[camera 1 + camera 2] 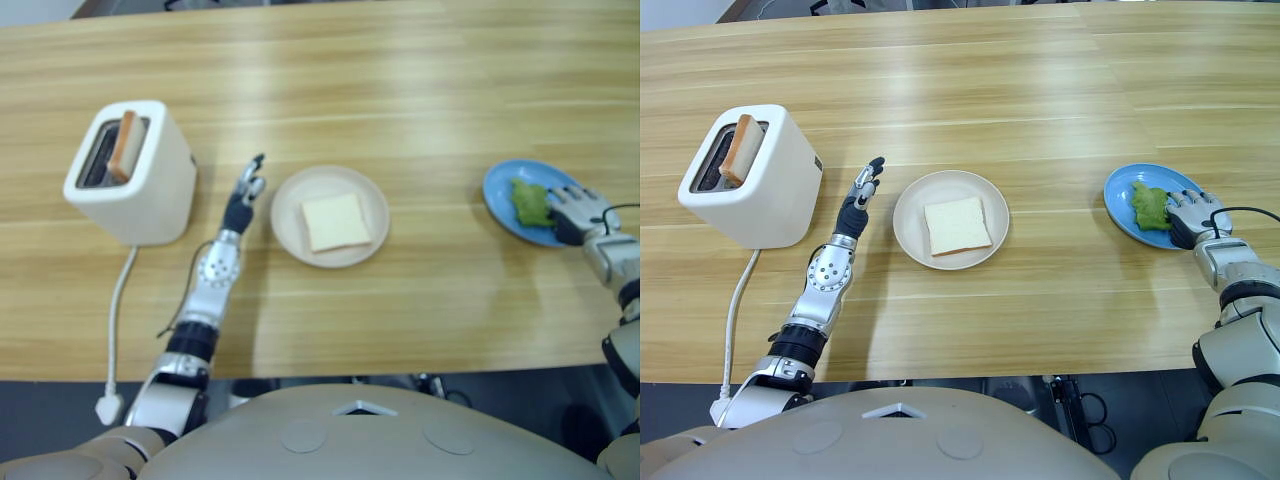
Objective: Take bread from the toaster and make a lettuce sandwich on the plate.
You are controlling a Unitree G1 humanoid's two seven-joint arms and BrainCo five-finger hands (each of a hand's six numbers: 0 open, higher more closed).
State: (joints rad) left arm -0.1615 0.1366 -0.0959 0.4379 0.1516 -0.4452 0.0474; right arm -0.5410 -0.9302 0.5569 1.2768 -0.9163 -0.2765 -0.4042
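The cream plate lay at the middle of the table with one bread slice flat on it. Well to the right of this plate, the lettuce rested on a blue plate, its long axis running roughly away from the robot. The right hand touched the leaf's right edge, so the leaf lay just to its left; whether it gripped the leaf could not be told. The left hand was stretched out flat and empty just left of the cream plate, between it and the toaster, where a second slice stood. The right hand was clearly the nearer one to the lettuce. The right eye view took in more of the right forearm.
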